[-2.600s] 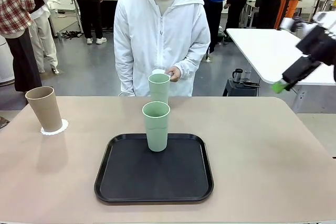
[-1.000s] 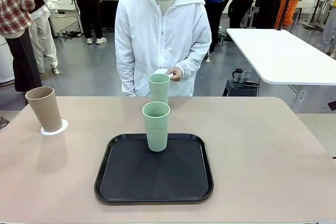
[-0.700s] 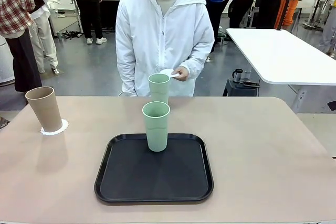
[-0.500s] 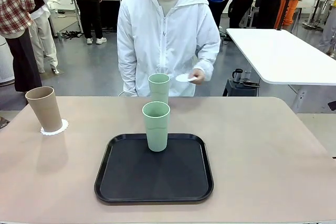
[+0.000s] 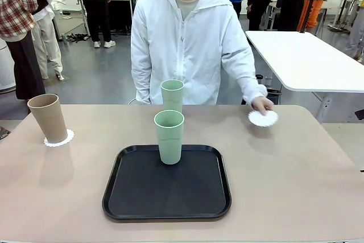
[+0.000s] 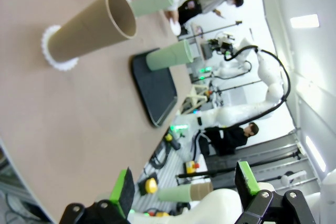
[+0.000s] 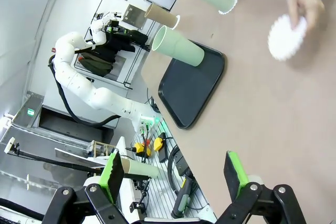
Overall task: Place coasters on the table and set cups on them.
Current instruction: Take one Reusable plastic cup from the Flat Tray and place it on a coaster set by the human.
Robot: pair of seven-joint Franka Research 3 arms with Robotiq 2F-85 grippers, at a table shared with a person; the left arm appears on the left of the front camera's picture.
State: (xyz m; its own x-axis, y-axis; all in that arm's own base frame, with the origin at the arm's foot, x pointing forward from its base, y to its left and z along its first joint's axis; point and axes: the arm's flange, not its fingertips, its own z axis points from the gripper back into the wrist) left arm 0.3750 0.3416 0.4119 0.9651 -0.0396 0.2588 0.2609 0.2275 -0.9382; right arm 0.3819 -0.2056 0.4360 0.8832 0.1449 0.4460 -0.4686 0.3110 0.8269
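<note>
Person's hand (image 5: 262, 104) holds a white coaster (image 5: 263, 119) low at the far right of the worktop (image 5: 296, 169); robot's left hand (image 6: 185, 184) and right hand (image 7: 173, 174) both stand fingers apart, holding nothing.

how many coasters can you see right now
3. The left coaster is under the tan cup, the middle coaster is under the far green cup, and the right coaster is in the person's hand.
</note>
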